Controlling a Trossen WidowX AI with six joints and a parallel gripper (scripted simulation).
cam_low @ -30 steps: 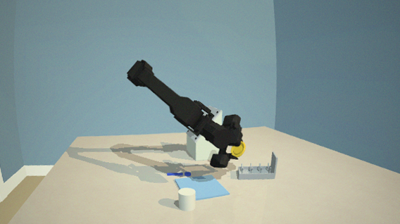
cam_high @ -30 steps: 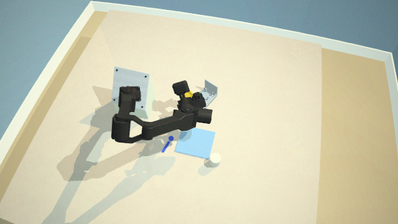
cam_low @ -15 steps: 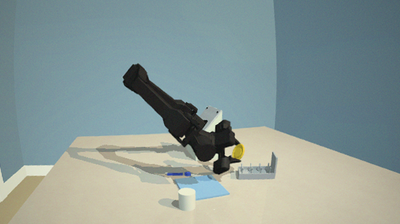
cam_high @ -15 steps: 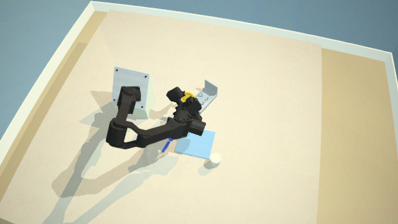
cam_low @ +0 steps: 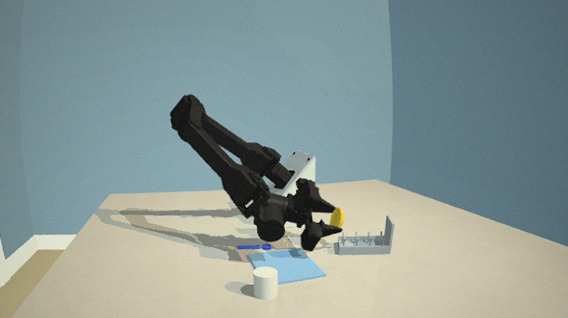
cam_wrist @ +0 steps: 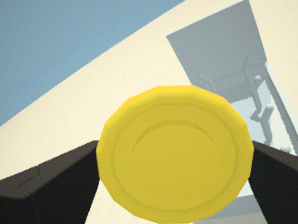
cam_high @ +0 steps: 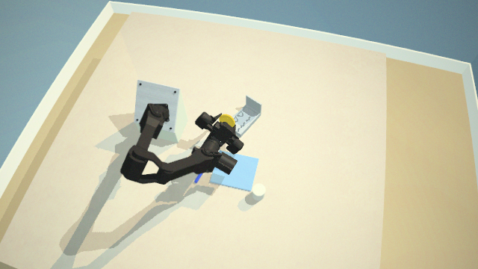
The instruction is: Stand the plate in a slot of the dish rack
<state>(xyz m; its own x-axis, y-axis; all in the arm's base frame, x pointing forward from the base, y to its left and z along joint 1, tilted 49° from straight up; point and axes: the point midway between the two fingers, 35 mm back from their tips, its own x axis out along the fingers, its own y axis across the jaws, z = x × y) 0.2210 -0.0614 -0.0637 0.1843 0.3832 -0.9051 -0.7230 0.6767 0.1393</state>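
Note:
The yellow plate [cam_high: 227, 120] [cam_low: 337, 217] [cam_wrist: 175, 165] is held in the air with its face steeply tilted, close to upright in the exterior view. My gripper [cam_high: 228, 122] [cam_low: 338, 219] [cam_wrist: 173, 151] is shut on the plate, one finger at each side of its rim. The grey dish rack [cam_high: 254, 106] [cam_low: 365, 249] [cam_wrist: 215, 50] stands on the table, with a tall wall at one end and short pegs along it. The plate is above and beside the rack's end away from that wall, not in a slot. In the wrist view the plate hides part of the rack.
A light blue mat [cam_high: 243, 169] [cam_low: 292, 268] lies near the rack. A white cylinder [cam_high: 258, 191] [cam_low: 266, 283] stands by the mat's corner. A blue spoon-like thing [cam_high: 199, 178] [cam_low: 250, 247] lies beside the mat, partly under the arm in the top view. The arm's pale base [cam_high: 158, 96] is behind.

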